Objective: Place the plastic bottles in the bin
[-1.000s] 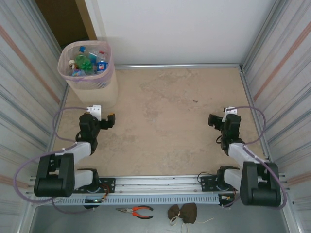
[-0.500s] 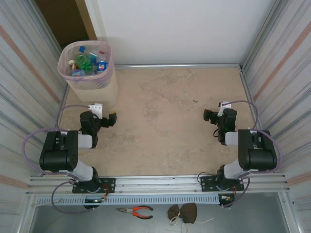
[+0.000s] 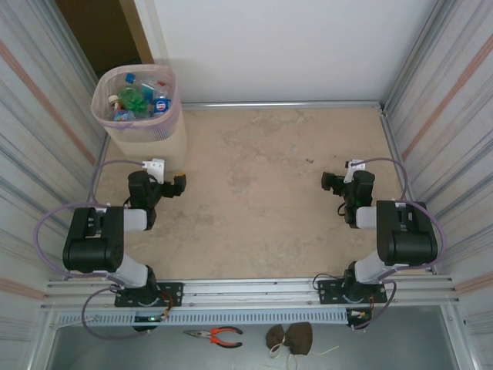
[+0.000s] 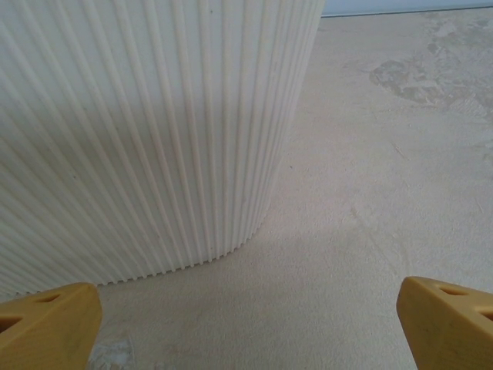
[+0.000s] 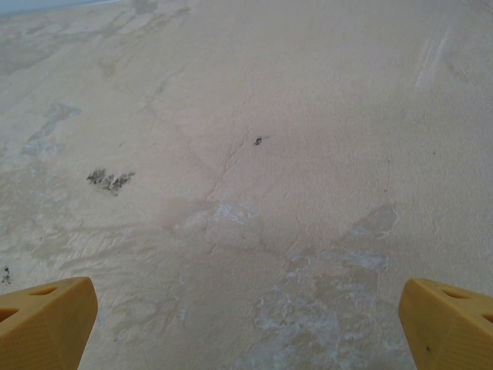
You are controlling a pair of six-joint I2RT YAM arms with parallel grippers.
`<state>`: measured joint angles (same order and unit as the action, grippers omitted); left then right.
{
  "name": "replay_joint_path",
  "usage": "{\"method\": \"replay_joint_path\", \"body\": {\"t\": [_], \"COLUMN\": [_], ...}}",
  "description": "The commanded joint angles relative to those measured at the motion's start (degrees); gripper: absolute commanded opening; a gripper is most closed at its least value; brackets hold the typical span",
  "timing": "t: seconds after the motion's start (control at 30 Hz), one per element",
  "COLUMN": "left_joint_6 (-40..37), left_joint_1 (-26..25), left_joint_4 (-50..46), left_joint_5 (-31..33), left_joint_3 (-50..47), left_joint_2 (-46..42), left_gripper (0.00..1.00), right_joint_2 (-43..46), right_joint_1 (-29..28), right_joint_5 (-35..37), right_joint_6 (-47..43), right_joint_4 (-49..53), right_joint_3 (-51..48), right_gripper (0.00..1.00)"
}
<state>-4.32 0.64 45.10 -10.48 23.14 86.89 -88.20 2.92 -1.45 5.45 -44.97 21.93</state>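
The bin (image 3: 137, 102) stands in the far left corner, pale pink with a clear bag over its rim. Several plastic bottles (image 3: 139, 98) lie inside it, with green, blue and red showing. My left gripper (image 3: 176, 186) is low over the floor just in front of the bin, open and empty. In the left wrist view the bin's ribbed wall (image 4: 154, 139) rises close ahead, beyond the gripper (image 4: 246, 327) and its yellow fingertips (image 4: 48, 324). My right gripper (image 3: 330, 182) hangs open over bare floor at the right. In the right wrist view the gripper (image 5: 246, 327) has nothing between its fingertips (image 5: 449, 322).
Corrugated metal walls (image 3: 38, 139) close in the left and right sides, and a white wall (image 3: 277, 46) stands at the back. Red-handled pliers (image 3: 216, 334) and a brown cloth lump (image 3: 290, 338) lie in front of the base rail. The tan floor (image 3: 262, 185) is stained.
Both arms have folded up, their elbows lifting off the base rail towards the grippers. The grippers have shifted slightly forward and inward. Both have stayed open.
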Motion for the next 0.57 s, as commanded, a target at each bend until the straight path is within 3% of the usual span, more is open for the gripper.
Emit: {"method": "replay_joint_path", "body": {"t": [0.0, 0.53], "left_joint_6": [-0.9, -0.88], "left_joint_1": [-0.22, -0.23], "left_joint_4": [0.42, 0.34], "left_joint_5": [0.92, 0.88], "left_joint_3": [0.25, 0.33], "left_joint_2": [-0.3, -0.31], "left_gripper": [0.99, 0.99], "right_joint_2": [-0.17, -0.17], "right_joint_1": [-0.26, -0.06], "right_joint_5": [-0.62, -0.98], "right_joint_6": [-0.72, -0.71], "right_joint_4": [-1.18, -1.15], "right_joint_3": [1.24, 1.28], "right_gripper": [0.99, 0.99]}}
